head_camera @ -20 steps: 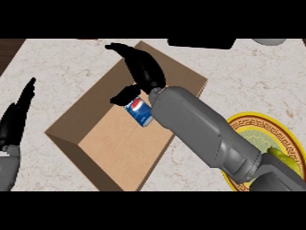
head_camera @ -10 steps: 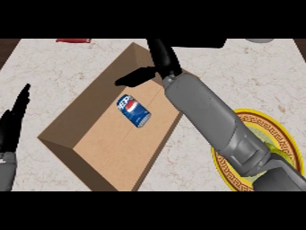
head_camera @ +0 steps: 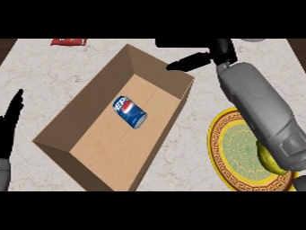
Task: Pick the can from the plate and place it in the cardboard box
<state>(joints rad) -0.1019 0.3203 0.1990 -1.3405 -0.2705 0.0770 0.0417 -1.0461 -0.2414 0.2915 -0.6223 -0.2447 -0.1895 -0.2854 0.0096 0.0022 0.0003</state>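
The can (head_camera: 130, 112) lies in the box (head_camera: 62, 139), job done; my right robot hand (head_camera: 205, 56), upper right, is open and empty.

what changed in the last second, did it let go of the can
Yes. The right hand, which was curled round the can over the cardboard box, let it go and drew back past the box's far corner, fingers now relaxed. The can lies on its side on the box floor. The left hand stayed resting at the left edge, and the plate stayed put.
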